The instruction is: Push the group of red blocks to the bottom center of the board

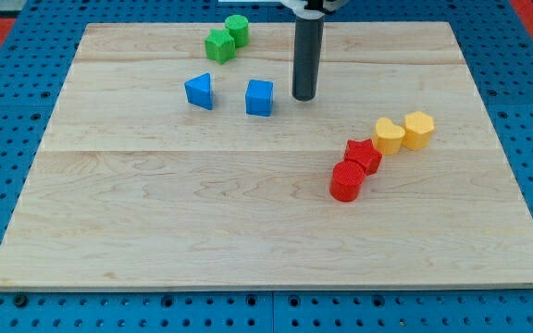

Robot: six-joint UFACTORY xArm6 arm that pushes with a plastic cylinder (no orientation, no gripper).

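Note:
Two red blocks sit together right of the board's middle: a red star-shaped block and, touching it at its lower left, a red cylinder. My tip rests on the board in the upper middle, up and to the left of the red blocks and well apart from them. It stands just right of a blue cube.
A yellow heart-shaped block touches the red star's upper right, with a yellow hexagonal block beside it. A blue triangular block lies left of the blue cube. A green star-shaped block and a green cylinder sit near the top edge.

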